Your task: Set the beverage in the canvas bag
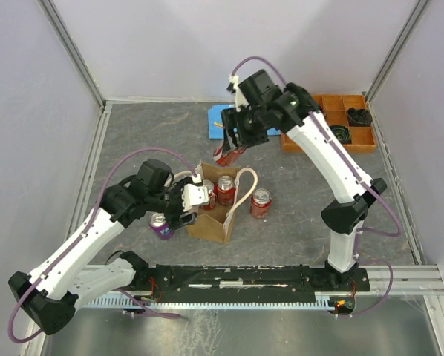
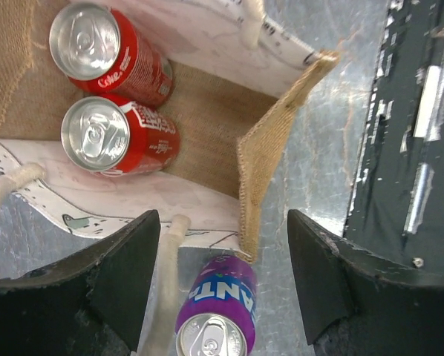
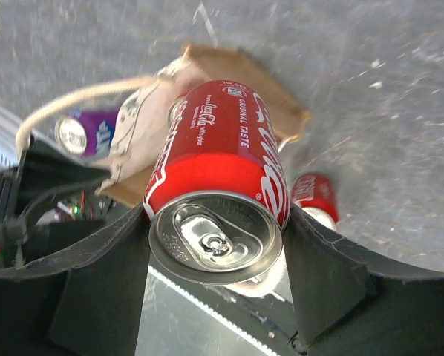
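Carrying was the step in hand: the right gripper (image 3: 216,256) had its fingers pinched on the sides of a red cola can (image 3: 214,156), held near the top end, with the can tilted rather than upright. In the overhead view this can hung clear of the table (image 1: 148,141) at about 12 o'clock from the canvas bag (image 1: 207,226), just beyond the bag's far rim and not yet over the opening.

The bag stood upright with its mouth open and two red cans (image 2: 111,141) side by side in its far half. The near half of the bag floor looked bare. The left gripper (image 2: 222,245) sat at the bag's 9 o'clock edge with its fingers spread wide. The near wall and one cream handle (image 2: 166,297) lay between them, but I could not tell whether either finger touched the cloth. A purple can (image 2: 214,319) stood on the table just outside that wall, and another red can (image 1: 260,202) stood at the bag's 3 o'clock, close by.

The next move, as I judged it, called for bringing the held can toward 6 o'clock until it was over the free half of the bag. It would then need righting, lowering past the looped handles without snagging them or knocking the two cans inside, and letting go only once low.
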Robot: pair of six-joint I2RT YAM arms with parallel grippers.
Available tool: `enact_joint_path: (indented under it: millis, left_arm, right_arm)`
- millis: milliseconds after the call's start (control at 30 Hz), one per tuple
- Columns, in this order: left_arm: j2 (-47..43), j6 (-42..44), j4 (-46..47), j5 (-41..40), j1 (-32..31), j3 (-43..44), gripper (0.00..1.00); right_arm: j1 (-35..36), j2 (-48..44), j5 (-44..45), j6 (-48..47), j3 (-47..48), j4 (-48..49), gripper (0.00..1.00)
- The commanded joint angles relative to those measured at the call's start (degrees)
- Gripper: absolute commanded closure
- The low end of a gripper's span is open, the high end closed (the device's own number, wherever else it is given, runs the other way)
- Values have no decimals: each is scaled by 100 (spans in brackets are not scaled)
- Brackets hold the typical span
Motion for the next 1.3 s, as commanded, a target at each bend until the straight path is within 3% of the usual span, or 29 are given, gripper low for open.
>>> enact_joint_path:
  millis: [0,133,567,933,1267]
  left_arm:
    - [-32,316,872,-445,-16,-358,23]
    - [6,293,989,-152,-21,-518,22]
    - [-372,562,-146,594,-221,-985,23]
    - [-281,755,-281,648,-246,-942,24]
    - [-191,750,-278,626,-257,-937,24]
  right_arm:
    - [275,-486,-138,67,-345,568,100]
    - [413,-632,-182,92,-753,694,100]
    - [1051,-395,-242,-71,-1064,463,100]
    - [1503,-271,177,-291,-1358,95,100]
    - [1697,-193,289,-372,-2102,399,100]
